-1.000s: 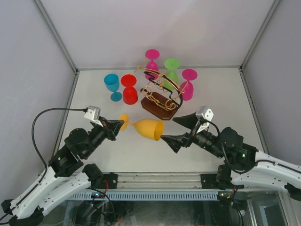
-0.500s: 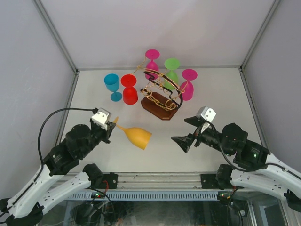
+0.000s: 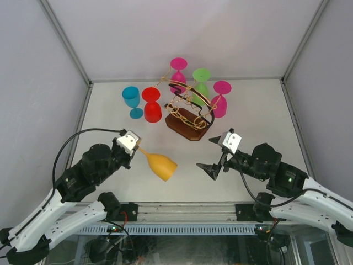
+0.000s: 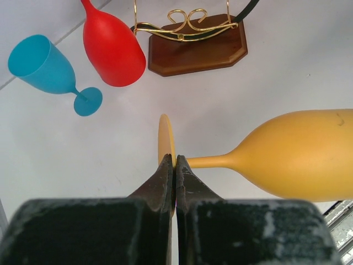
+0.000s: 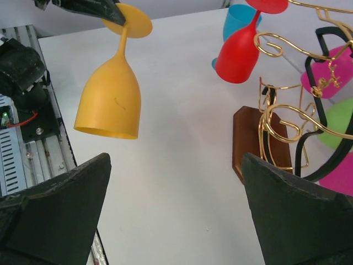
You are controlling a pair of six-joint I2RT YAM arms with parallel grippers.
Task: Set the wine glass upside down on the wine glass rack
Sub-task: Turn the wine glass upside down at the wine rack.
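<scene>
A yellow wine glass [image 3: 161, 164] hangs above the table, tilted with its bowl [image 4: 300, 160] pointing down and toward the near edge. My left gripper [image 3: 136, 150] is shut on the thin edge of its foot [image 4: 166, 135]. In the right wrist view the glass [image 5: 110, 96] hangs mouth down from that gripper [image 5: 91, 8]. My right gripper [image 3: 213, 155] stands open to the right of the bowl, apart from it, with nothing between its fingers [image 5: 66, 204]. The gold wire wine glass rack [image 3: 187, 107] stands behind on its brown base [image 4: 198, 49].
Two pink glasses [image 3: 178, 69] [image 3: 221, 98] and a green one [image 3: 201, 78] stand upside down behind the rack. A red glass [image 3: 151, 109] is upside down left of the rack, with an upright blue glass [image 3: 132, 99] beside it. Grey walls enclose the table.
The right gripper, which stood round the bowl's rim, has drawn back to the right, still open. The left gripper has carried the glass nearer and tipped its bowl downward.
</scene>
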